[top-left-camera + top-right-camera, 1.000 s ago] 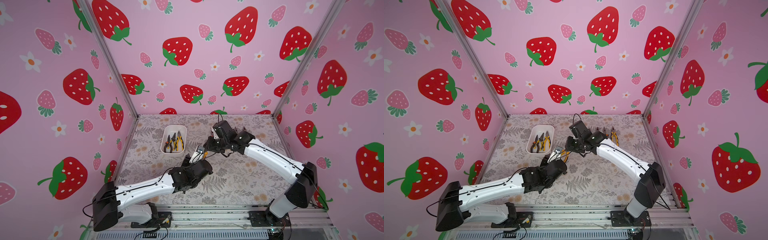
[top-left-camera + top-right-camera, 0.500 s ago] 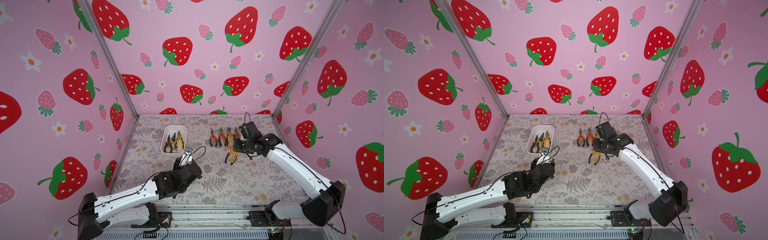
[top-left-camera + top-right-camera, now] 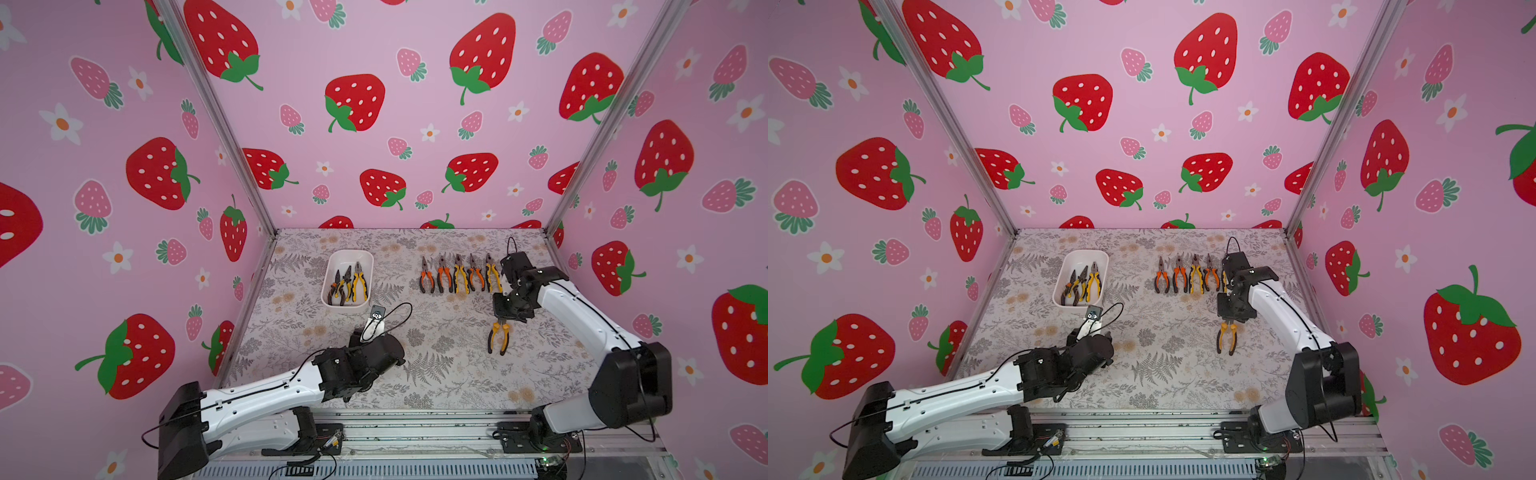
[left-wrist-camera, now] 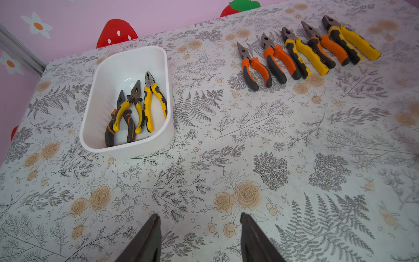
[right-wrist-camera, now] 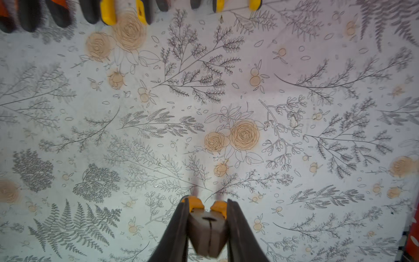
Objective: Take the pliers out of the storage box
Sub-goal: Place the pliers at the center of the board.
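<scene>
Presently, the following is recorded.

Table (image 3: 415,374): floral-patterned, filling the lower middle of both top views.

Right arm (image 3: 573,307): at the right of the frame. A second ago it was stretched toward the centre, near the box. It has since been swung right and drawn back.

Left arm (image 3: 270,390): lower left, withdrawn from the centre over the same second.

Box (image 3: 349,257): white, at the upper left of the table. Three pliers (image 3: 353,284) are left in it, laid side by side with heads toward the back wall.

Row (image 3: 457,276): five pliers laid out on the table, upper right of centre, well apart from the box.

Held pliers (image 3: 498,338): yellow-handled, hung head-up just below the row's right end. Whether the handles touch the table cannot be told.

Right gripper (image 5: 207,229): clenched on the head of the held pliers.

Left gripper (image 4: 199,217): fingers spread, with nothing between them.

Judgement: a sixth tool has been carried clear of the box. A set-down by the row is judged to be the step in hand, with three removals left.
</scene>
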{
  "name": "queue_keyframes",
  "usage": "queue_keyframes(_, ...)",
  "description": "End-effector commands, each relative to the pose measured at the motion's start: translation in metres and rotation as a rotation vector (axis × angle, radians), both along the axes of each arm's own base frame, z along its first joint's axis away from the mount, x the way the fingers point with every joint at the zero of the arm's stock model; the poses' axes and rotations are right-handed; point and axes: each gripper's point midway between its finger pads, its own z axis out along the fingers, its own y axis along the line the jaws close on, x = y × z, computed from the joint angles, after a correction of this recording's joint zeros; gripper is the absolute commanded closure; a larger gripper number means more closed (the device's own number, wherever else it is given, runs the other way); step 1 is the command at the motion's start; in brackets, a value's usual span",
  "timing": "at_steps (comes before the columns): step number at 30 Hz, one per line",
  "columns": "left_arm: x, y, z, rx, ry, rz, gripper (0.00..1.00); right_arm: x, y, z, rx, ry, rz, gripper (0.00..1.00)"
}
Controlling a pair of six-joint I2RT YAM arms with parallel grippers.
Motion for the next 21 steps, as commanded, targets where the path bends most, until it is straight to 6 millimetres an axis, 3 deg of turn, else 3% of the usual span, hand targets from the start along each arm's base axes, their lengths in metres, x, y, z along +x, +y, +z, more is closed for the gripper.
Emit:
queue_keyframes(1,-0.001,-0.005,0.000,-0.029,0.008,-0.007,0.43,0.006,0.003,-0.011,0.037,0.014,-0.010,1.00)
queue_keyframes(6,-0.002,-0.006,-0.003,-0.040,0.009,-0.012,0.43,0.018,-0.013,-0.021,-0.056,0.011,-0.043,1.00)
queue_keyframes(13,-0.001,-0.012,-0.006,-0.027,0.018,-0.030,0.43,0.053,-0.039,-0.030,-0.253,0.019,-0.008,1.00)
queue_keyframes(21,0.000,-0.014,-0.001,-0.006,0.017,-0.046,0.43,0.084,-0.044,-0.037,-0.238,0.005,-0.019,1.00)
